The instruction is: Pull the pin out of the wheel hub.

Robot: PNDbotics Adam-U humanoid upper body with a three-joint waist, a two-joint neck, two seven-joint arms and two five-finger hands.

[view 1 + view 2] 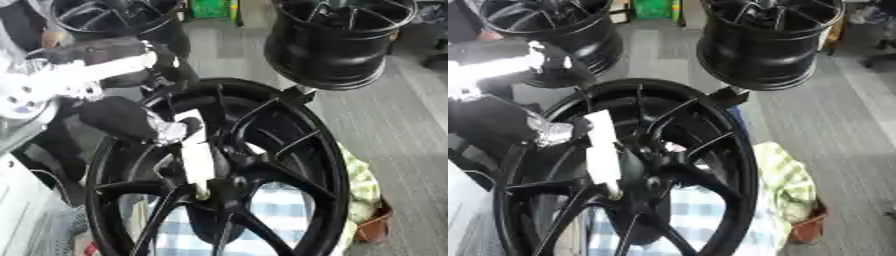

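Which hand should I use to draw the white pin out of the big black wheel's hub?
Left. The left hand already sits at the upper end of the long white pin in the large black spoked wheel. The right hand is not in view.

Three black wheel hubs [262, 165] — one near, two behind; one white pin [196, 152]; one hand [122, 117] — the left.

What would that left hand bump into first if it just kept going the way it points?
Probably the centre of the wheel hub. The left hand reaches in from the left and grips the white pin, which runs down to it. Depth is unclear.
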